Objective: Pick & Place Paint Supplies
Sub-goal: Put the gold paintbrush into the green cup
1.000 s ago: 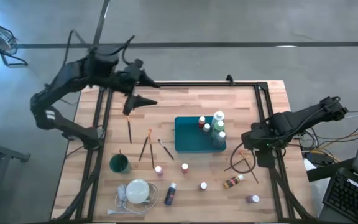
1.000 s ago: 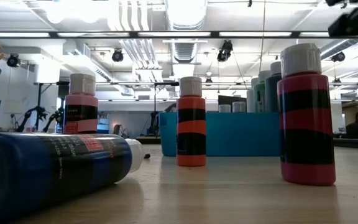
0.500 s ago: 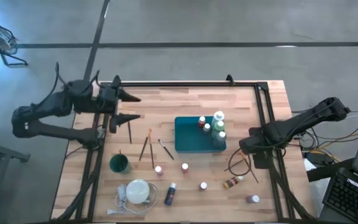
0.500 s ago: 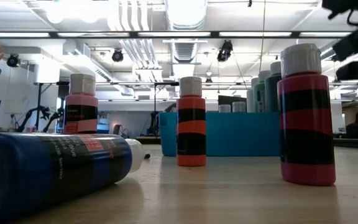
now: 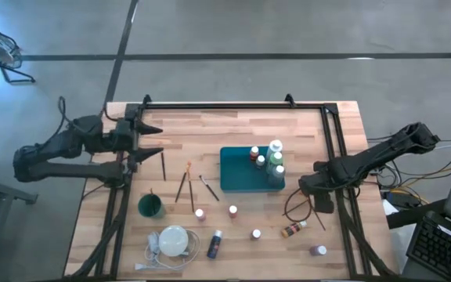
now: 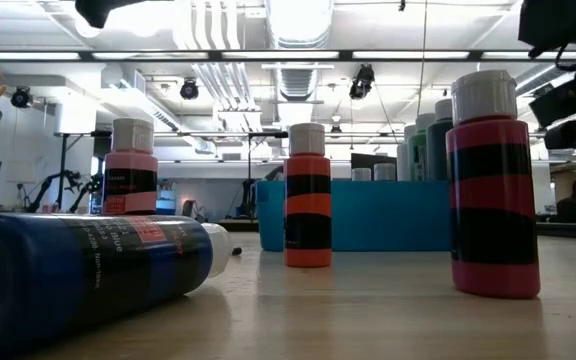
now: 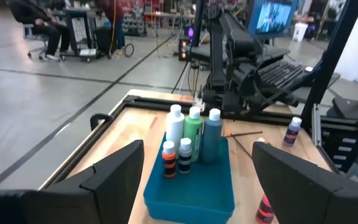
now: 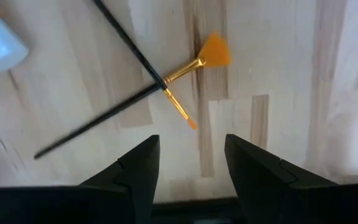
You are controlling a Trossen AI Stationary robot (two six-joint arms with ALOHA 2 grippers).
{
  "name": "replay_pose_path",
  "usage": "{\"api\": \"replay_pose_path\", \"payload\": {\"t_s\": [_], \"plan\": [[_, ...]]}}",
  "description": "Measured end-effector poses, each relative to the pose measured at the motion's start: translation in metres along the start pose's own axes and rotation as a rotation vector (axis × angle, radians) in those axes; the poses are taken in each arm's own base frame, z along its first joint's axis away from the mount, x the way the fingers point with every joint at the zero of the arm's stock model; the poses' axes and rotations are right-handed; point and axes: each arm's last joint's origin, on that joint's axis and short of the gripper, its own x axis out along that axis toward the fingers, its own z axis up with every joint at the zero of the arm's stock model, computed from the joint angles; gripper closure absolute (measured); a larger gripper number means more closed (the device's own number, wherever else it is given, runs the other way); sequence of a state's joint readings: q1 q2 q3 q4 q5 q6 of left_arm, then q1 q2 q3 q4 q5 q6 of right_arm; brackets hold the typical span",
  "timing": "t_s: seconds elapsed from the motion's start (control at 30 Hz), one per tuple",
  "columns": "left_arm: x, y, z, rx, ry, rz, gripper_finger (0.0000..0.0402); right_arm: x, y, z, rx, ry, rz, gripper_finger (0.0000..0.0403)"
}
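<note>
The right gripper (image 8: 188,165) is held with jaws spread, empty, over two crossed brushes (image 8: 135,78) near the tabletop's right edge. The left gripper (image 5: 149,141) is parked, spread, at the left edge.

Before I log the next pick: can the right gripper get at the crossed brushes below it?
Probably yes. The right gripper hangs open right over the crossed brushes, which lie flat on bare table with nothing between.
</note>
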State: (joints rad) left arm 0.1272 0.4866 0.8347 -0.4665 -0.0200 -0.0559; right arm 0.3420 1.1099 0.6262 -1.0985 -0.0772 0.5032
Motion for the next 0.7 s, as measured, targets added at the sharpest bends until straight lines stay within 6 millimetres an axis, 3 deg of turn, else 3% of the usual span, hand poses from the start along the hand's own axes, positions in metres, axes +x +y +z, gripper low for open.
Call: {"api": "replay_pose_path", "payload": {"t_s": [0.33,0.7], "plan": [[-0.01,0.001,-0.007,-0.006,0.006,0.009,0.0097,0.026,-0.001,0.002,0.045,0.015,-0.009,0.02],[-0.016,0.001,-0.007,-0.006,-0.013,0.008,0.0097,0.039,-0.002,0.001,0.047,0.007,0.035,0.022]]}}
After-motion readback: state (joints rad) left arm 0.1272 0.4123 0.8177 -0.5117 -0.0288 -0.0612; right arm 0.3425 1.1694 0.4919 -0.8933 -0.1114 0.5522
